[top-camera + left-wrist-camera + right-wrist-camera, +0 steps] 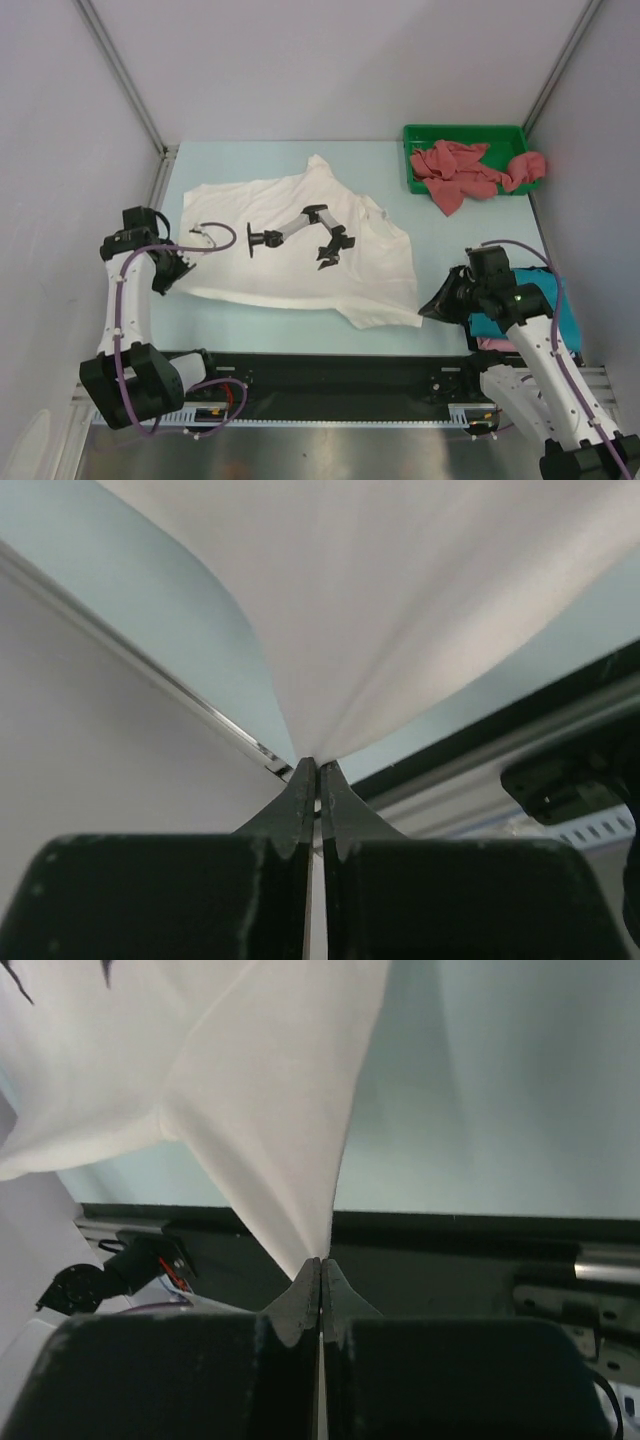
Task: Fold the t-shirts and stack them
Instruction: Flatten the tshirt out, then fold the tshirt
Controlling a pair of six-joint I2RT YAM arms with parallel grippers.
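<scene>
A white t-shirt (pixel 290 255) with a robot-arm print lies spread on the pale table. My left gripper (pixel 176 275) is shut on its near left corner, the cloth (pixel 400 610) fanning out from the tips. My right gripper (pixel 428 312) is shut on its near right corner, the cloth (pixel 270 1130) pulled taut from the tips. Dusty red shirts (pixel 465 172) lie crumpled in and over the green tray (pixel 415 135) at the back right. A teal shirt (pixel 560 310) on a pink one (pixel 492 344) lies under my right arm.
Grey walls stand close on both sides. A black base rail (pixel 330 375) runs along the near table edge.
</scene>
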